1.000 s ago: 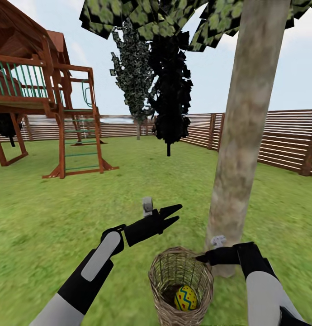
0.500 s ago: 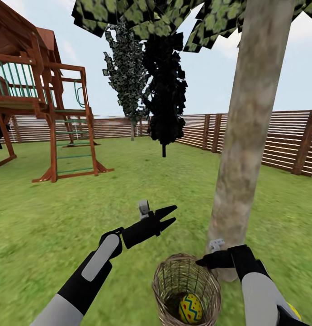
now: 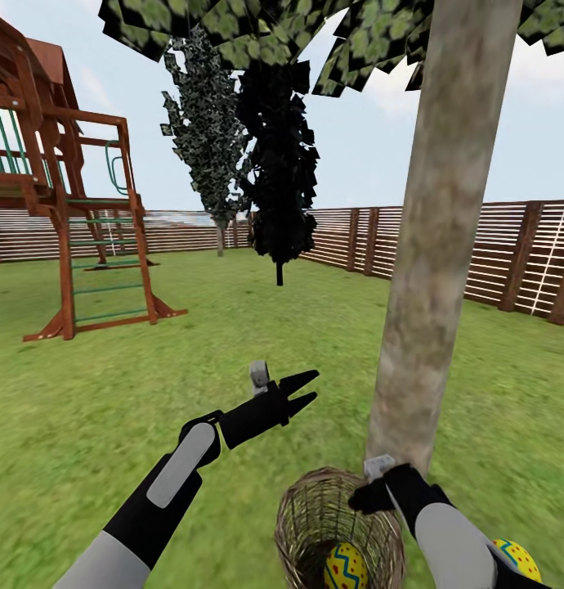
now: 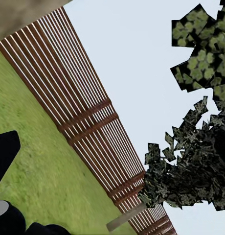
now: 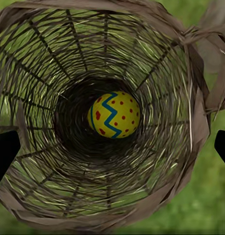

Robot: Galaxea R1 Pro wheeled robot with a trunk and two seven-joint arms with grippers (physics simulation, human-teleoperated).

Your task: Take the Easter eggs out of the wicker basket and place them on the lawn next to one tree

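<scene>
Head view first: the small round brown-grey wicker basket (image 3: 339, 528) stands on the mottled green lawn (image 3: 257, 343) just beside the thick grey-beige trunk of the tree (image 3: 437, 245), with one yellow egg banded in blue-green zigzag and dotted red (image 3: 346, 567) lying at its bottom. A second egg of the same pattern (image 3: 517, 558) lies on the grass close to the trunk, partly hidden behind the right forearm. The third egg I cannot place.

The right gripper (image 3: 365, 496) hangs at the basket's rim; through the right wrist view its two dark fingertips (image 5: 5, 152) stand wide apart on either side of the basket mouth, holding nothing, looking straight down at the remaining egg (image 5: 114, 114). The left gripper (image 3: 305, 391) hovers over open grass with its jaws spread, empty.

Likely trouble from here (a judgement only): the basket is deep and narrow, so fingers going down may snag the open weave or tip the light basket over. The egg is smooth and round, and an off-centre pinch could squirt it aside.
</scene>
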